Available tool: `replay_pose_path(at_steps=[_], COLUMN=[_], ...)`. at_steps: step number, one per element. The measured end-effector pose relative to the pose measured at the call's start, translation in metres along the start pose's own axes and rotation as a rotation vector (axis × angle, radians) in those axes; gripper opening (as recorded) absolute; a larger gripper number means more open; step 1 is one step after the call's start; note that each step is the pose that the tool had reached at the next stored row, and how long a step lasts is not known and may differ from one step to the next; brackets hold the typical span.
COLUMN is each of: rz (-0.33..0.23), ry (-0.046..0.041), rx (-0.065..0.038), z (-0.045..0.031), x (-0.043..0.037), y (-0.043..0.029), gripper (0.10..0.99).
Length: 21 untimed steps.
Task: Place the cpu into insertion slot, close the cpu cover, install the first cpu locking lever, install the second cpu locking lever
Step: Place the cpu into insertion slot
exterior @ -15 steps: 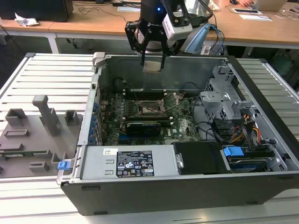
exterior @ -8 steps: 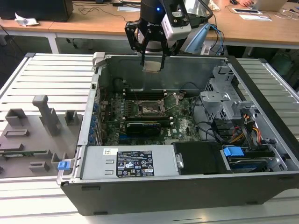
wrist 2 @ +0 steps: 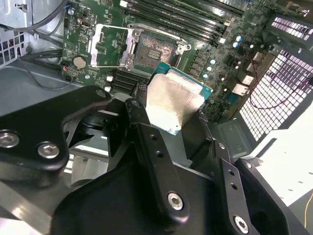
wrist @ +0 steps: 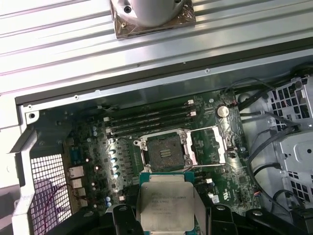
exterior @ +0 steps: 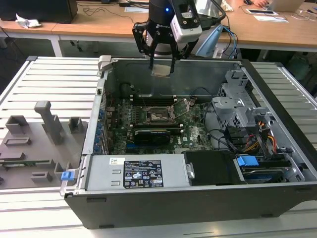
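My pincer (exterior: 162, 68) pinches the cpu (wrist: 168, 208) by its edges, hovering high above the bare insertion slot (wrist: 165, 152); the cpu cover (wrist: 210, 145) lies flipped open beside it

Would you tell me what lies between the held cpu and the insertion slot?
In the exterior view, the case wall and the memory slots show between the cpu and the insertion slot.

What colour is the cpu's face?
Silver-grey cpu face, teal edge; clearest in the second wrist view.
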State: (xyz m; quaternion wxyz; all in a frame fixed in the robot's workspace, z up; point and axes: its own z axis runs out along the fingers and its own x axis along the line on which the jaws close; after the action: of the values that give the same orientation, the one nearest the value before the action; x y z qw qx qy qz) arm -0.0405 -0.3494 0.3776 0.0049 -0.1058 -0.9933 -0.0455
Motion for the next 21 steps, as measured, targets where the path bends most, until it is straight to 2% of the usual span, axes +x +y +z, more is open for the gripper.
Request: replay_pose_path(at_steps=[21], rz=[0.056], ry=[-0.0050], rx=[-0.001], z=[0.0000], x=[0.0011], y=[-0.0002], gripper=[0.525])
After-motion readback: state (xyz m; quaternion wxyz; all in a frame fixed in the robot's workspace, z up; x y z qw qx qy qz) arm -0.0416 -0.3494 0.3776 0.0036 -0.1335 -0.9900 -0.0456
